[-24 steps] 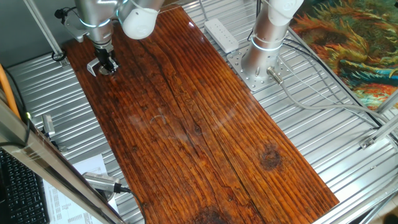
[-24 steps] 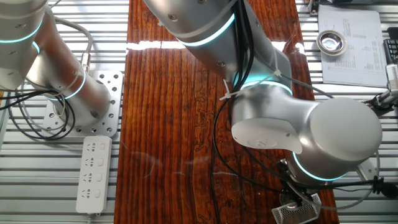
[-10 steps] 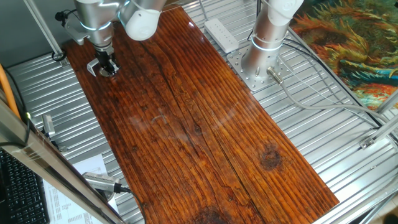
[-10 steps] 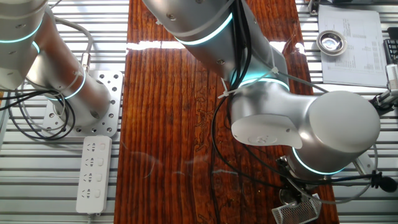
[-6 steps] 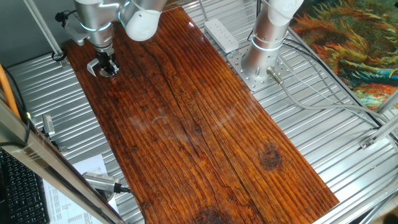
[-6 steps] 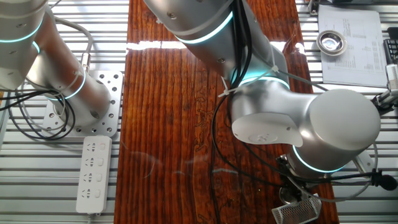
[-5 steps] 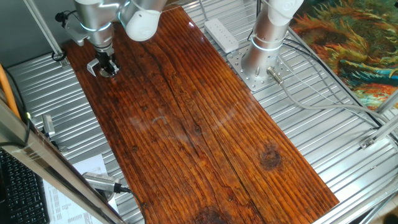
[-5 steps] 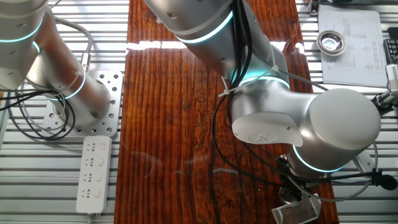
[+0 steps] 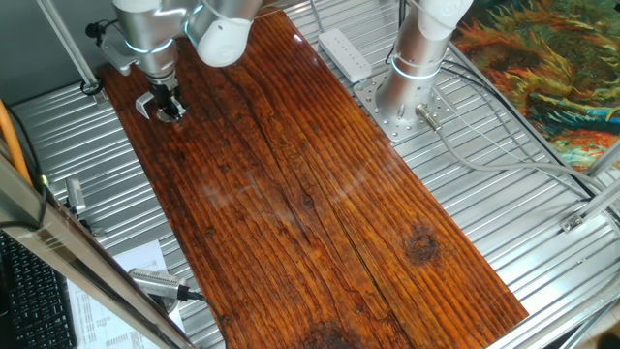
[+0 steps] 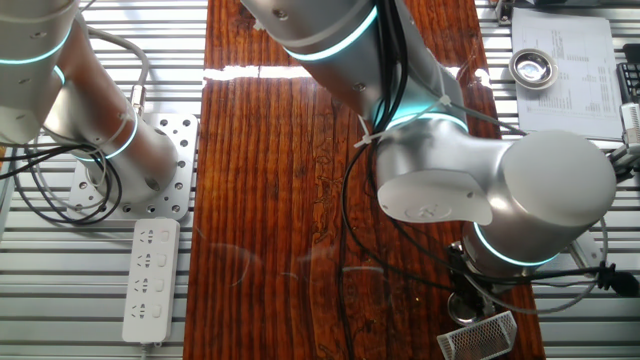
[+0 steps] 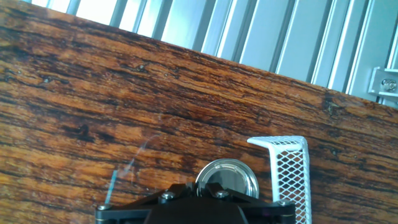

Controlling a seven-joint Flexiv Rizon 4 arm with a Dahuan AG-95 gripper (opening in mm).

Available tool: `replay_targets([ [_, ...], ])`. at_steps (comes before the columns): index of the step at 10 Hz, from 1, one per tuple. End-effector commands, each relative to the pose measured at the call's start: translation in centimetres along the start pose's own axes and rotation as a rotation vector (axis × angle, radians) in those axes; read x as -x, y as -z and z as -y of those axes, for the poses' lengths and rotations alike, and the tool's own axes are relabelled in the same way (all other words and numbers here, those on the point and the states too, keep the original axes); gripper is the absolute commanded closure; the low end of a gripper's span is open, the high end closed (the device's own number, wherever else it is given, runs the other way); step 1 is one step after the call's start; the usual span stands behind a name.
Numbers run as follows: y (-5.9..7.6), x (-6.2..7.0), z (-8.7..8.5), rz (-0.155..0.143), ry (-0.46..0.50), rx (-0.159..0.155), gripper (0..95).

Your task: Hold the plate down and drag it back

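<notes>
1. One fixed view: a dark, glossy wooden surface (image 9: 320, 204) lies on ribbed metal decking. The hand (image 9: 167, 107) stands low at the surface's far left corner; its tip hides part of the plate. A power strip (image 9: 345, 52) and a second arm's base (image 9: 407, 92) sit off the far edge.
2. The other fixed view: the arm (image 10: 450, 190) blocks most of that corner; a white mesh bracket (image 10: 480, 337) shows at the surface's edge.
3. Hand view: the plate (image 11: 227, 180) lies just before the hand, beside the bracket (image 11: 287, 174), near the surface's edge. The fingers are closed.
</notes>
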State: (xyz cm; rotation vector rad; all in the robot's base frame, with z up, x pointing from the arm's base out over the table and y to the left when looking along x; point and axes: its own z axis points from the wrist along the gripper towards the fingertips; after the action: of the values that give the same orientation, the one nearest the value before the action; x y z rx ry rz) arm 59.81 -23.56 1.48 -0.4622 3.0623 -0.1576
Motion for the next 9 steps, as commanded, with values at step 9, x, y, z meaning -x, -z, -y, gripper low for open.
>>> replay_targets([
  [9, -0.09, 0.32, -1.08, -0.011, -0.013, 0.001, 95.0],
])
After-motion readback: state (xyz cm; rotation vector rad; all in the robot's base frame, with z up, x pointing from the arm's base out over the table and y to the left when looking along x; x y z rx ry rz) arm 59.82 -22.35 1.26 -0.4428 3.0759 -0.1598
